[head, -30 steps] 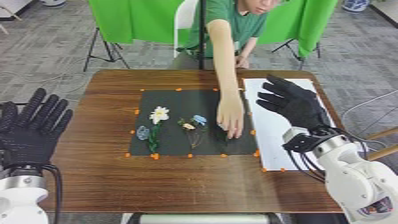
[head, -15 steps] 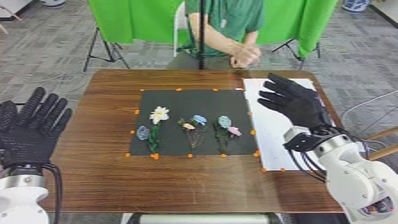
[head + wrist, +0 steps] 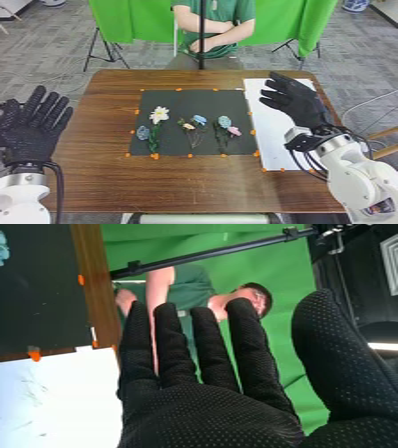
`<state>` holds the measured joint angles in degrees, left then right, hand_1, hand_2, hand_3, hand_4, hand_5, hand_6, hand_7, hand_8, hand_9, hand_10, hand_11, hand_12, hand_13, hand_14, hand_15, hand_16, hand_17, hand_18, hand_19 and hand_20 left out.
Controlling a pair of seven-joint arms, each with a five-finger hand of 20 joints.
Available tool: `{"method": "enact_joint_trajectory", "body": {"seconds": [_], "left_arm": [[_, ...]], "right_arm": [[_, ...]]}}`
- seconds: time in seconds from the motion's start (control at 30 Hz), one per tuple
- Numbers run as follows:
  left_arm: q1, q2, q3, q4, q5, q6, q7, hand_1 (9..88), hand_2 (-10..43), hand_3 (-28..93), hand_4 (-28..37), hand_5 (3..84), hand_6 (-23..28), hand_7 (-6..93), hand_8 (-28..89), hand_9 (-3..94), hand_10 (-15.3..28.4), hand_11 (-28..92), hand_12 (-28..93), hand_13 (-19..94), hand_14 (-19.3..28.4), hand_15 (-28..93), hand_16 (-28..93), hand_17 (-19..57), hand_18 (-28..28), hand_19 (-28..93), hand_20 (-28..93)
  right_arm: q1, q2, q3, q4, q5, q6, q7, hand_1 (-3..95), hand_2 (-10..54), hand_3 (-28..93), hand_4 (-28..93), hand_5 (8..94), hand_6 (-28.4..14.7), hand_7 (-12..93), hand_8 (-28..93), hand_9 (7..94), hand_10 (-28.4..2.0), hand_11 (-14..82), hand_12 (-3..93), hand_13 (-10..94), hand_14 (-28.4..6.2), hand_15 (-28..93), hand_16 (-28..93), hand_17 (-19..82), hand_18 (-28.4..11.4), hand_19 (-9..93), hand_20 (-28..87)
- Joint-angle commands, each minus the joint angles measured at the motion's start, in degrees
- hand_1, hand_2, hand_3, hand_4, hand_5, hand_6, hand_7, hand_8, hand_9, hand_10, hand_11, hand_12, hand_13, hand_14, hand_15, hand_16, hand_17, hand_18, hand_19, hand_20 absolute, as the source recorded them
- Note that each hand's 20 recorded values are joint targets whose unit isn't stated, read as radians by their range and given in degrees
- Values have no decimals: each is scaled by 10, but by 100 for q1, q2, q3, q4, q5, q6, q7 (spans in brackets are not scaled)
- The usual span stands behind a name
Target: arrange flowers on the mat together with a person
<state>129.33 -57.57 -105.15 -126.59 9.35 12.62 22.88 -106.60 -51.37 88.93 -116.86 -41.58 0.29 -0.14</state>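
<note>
Lying on the brown wooden table [image 3: 178, 187], the dark mat [image 3: 182, 99], edged with orange tape bits [image 3: 155, 156], carries 1 white flower [image 3: 160, 114] at 10 o'clock, a light-blue flower [image 3: 199, 120] near its middle and a pink flower [image 3: 234, 131] toward 4 o'clock. A white sheet [image 3: 276, 127] sits just beside it at 3. Fingers straight and apart, the left hand [image 3: 28, 140] is at the table's 9 o'clock, the right hand [image 3: 304, 106] at 2. Green cloth [image 3: 133, 22] hangs beyond 12, above grey flooring [image 3: 53, 60].
</note>
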Motion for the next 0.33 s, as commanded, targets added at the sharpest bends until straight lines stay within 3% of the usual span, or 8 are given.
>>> {"method": "enact_joint_trajectory", "body": {"seconds": [0.03, 0.2, 0.33], "left_arm": [[134, -91, 14, 22, 7, -45, 41, 258, 119, 716, -283, 423, 77, 102, -87, 355, 143, 172, 88, 258, 131, 256, -62, -55, 133, 301, 114], [146, -94, -43, 14, 28, -62, 23, 250, 128, 715, -283, 423, 76, 102, -87, 356, 142, 172, 88, 257, 132, 255, -62, -55, 133, 300, 114], [67, -80, 23, 40, 6, -55, 18, 245, 130, 718, -283, 423, 75, 103, -87, 357, 143, 171, 88, 258, 132, 255, -61, -55, 134, 300, 114]], "right_arm": [[-95, -60, 74, -27, -17, 67, -122, 287, 106, 732, -240, 385, -26, 137, -97, 359, -124, 42, 157, 280, -139, 151, 245, 82, -164, 431, 126], [-136, -92, 77, -43, 17, -57, -45, 286, 107, 732, -240, 385, -26, 139, -98, 360, -124, 42, 157, 282, -138, 151, 242, 82, -164, 431, 126], [-246, -123, 143, -82, 92, 63, -78, 285, 107, 731, -239, 385, -26, 140, -98, 360, -125, 42, 157, 282, -139, 152, 241, 82, -165, 431, 125]]}}
